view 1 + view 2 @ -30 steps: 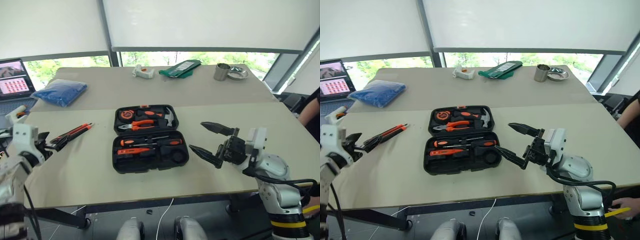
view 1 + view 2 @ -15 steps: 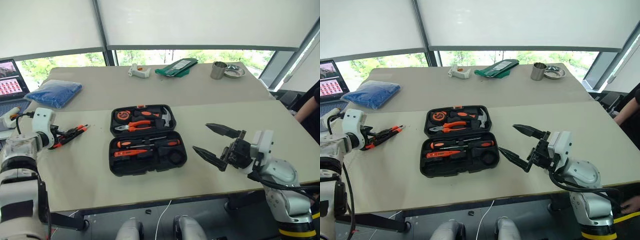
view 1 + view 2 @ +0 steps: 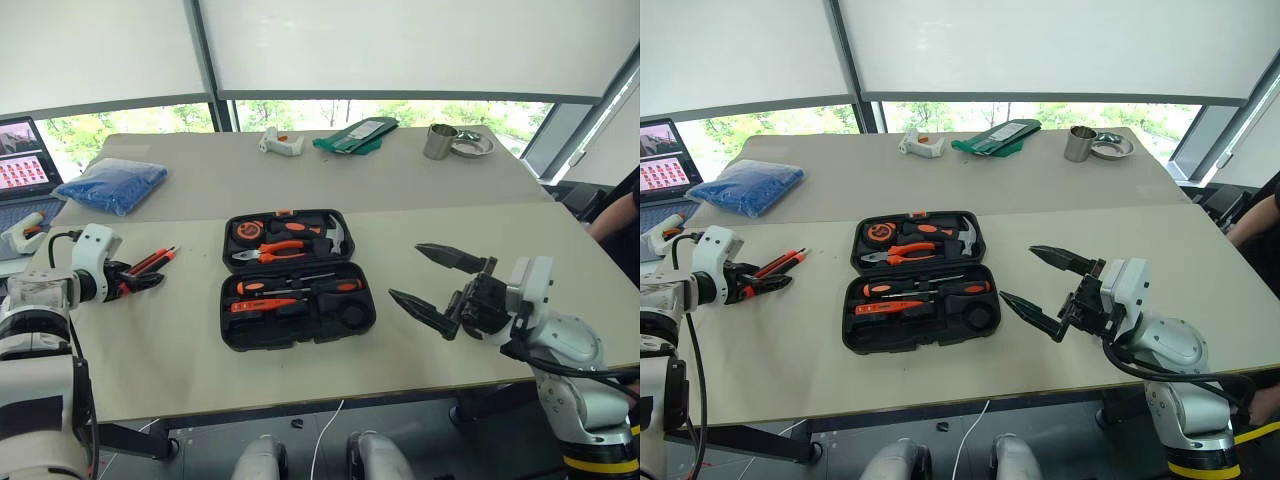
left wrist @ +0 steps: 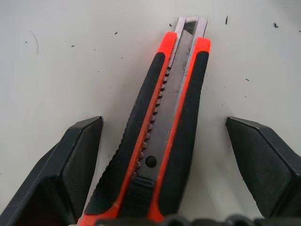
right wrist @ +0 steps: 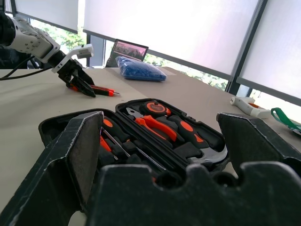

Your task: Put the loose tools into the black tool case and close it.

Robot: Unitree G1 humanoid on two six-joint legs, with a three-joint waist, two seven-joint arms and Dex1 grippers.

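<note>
The black tool case (image 3: 296, 277) lies open mid-table, with a hammer, pliers and a tape in its far half and screwdrivers in its near half. An orange-and-black utility knife (image 4: 169, 122) lies flat on the table at the left. My left gripper (image 3: 140, 278) is open and low over the knife, one finger (image 4: 77, 155) on each side of the handle, neither touching it. My right gripper (image 3: 405, 272) hovers open and empty to the right of the case.
At the back left are a blue cloth bundle (image 3: 112, 185) and a laptop (image 3: 22, 160). Along the far edge sit a white object (image 3: 280, 145), a green pouch (image 3: 358, 135), a metal cup (image 3: 440, 142) and a dish (image 3: 474, 146). A person's arm (image 3: 622, 215) shows at the right.
My left gripper has tipped downward and slid forward along the knife, so its fingers now straddle the handle. The right gripper has stayed put. The head view has shifted a little.
</note>
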